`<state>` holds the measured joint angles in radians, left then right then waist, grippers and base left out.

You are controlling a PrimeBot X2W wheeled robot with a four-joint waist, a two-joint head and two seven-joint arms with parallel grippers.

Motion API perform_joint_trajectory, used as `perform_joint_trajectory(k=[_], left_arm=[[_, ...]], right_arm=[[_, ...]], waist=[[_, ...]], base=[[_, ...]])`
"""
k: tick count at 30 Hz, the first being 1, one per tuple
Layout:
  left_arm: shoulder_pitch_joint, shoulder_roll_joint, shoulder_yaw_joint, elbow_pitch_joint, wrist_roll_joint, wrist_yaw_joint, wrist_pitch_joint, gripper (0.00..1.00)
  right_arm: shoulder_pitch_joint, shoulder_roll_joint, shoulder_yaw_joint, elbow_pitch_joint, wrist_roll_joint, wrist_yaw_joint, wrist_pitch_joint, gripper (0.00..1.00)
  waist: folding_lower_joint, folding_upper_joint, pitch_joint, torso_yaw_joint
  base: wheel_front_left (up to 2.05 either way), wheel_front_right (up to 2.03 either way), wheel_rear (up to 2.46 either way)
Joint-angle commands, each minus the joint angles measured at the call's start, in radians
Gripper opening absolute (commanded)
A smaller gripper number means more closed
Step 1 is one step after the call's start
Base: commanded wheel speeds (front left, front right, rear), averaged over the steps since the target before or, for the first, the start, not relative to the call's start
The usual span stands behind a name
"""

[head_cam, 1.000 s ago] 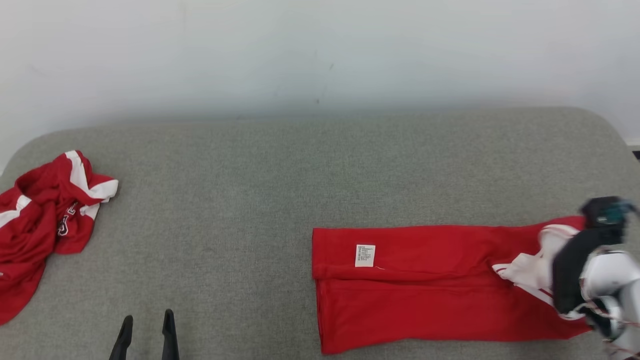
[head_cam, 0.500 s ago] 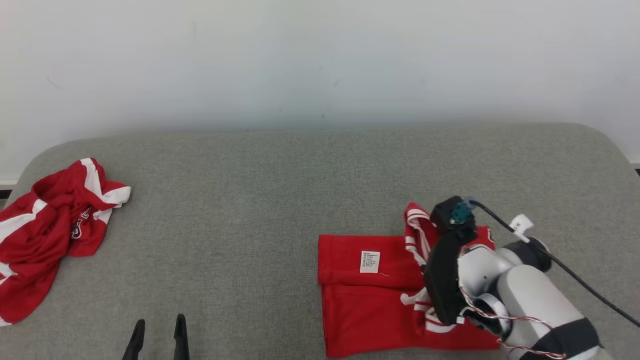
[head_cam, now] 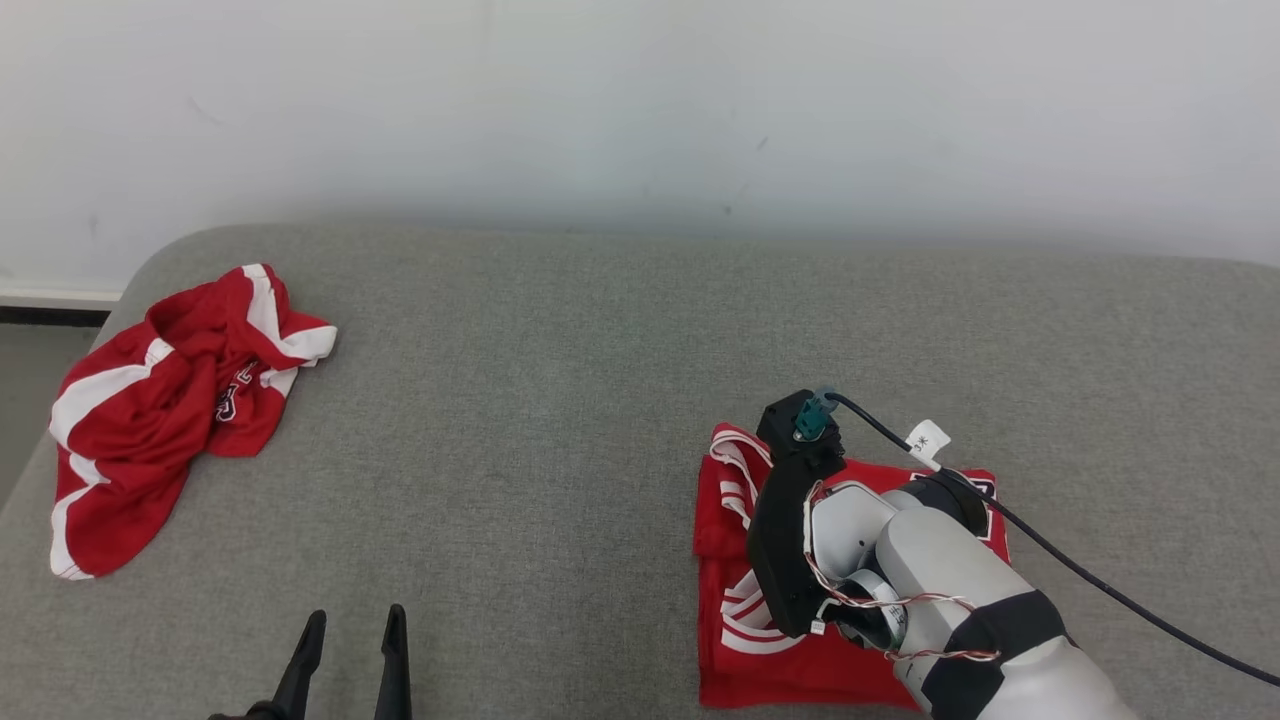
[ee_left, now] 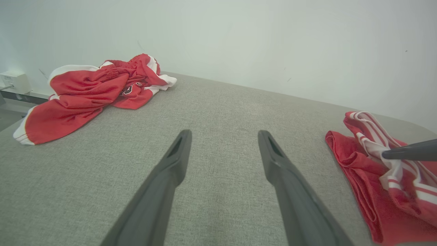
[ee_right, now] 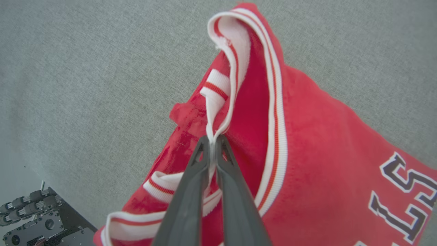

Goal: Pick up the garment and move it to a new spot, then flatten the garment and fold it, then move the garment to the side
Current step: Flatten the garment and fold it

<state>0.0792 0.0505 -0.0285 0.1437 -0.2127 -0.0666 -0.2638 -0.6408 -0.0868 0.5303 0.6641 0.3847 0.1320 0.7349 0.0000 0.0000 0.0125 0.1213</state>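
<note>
The garment (head_cam: pixel 738 672) is a red jersey with white striped trim, lying folded at the lower right of the grey cushion (head_cam: pixel 560 380). My right gripper (ee_right: pixel 212 140) is shut on a white striped edge of the garment (ee_right: pixel 307 143) and holds it just above the folded left end. The pale forearm (head_cam: pixel 930 570) covers much of the cloth in the head view. The trim and a dark right fingertip (ee_left: pixel 387 154) show at the right of the left wrist view. My left gripper (head_cam: pixel 357 615) rests open over bare cushion at the lower left, its jaws (ee_left: pixel 224 134) holding nothing.
A second red and white garment (head_cam: pixel 170 400) lies crumpled at the cushion's far left edge (ee_left: pixel 88 89). A pale wall rises behind. The floor (head_cam: pixel 30 370) drops off past the left end. The robot's dark base (ee_right: pixel 34 222) sits below the cushion's near edge.
The right gripper has carried the striped end leftward over the garment, folding it to about half its length and covering the white label. The head camera has shifted too.
</note>
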Motion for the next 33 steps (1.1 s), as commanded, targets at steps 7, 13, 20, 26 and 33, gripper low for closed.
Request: perform_joint_trajectory(k=[7,13,20,26,33], left_arm=[[-0.031,0.0,-0.008,0.015,-0.006,0.001,-0.001,1.0],[-0.03,0.0,0.01,0.023,0.0,0.002,-0.001,1.0],[-0.019,0.0,0.044,0.033,0.02,0.003,-0.001,1.0],[-0.046,0.0,0.078,0.028,0.026,0.012,-0.001,1.0],[-0.08,0.0,0.102,0.038,0.029,0.017,-0.001,1.0]], right_arm=[[-0.047,0.029,0.034,0.097,0.034,-0.003,-0.055,0.29],[-0.062,0.037,-0.012,0.066,0.185,-0.003,-0.203,1.0],[-0.018,0.021,-0.091,0.031,0.194,-0.003,-0.442,1.0],[0.058,-0.038,-0.159,-0.02,0.05,-0.003,-0.65,1.0],[0.177,-0.117,-0.194,-0.106,-0.065,-0.003,-0.802,1.0]], waist=[[0.0,0.0,0.029,0.032],[0.0,0.0,0.015,0.008],[0.0,0.0,-0.026,-0.06],[0.0,0.0,-0.043,-0.125],[0.0,0.0,-0.057,-0.177]], base=[[0.0,0.0,0.0],[0.0,0.0,0.0],[0.0,0.0,0.0],[0.0,0.0,0.0],[0.0,0.0,0.0]])
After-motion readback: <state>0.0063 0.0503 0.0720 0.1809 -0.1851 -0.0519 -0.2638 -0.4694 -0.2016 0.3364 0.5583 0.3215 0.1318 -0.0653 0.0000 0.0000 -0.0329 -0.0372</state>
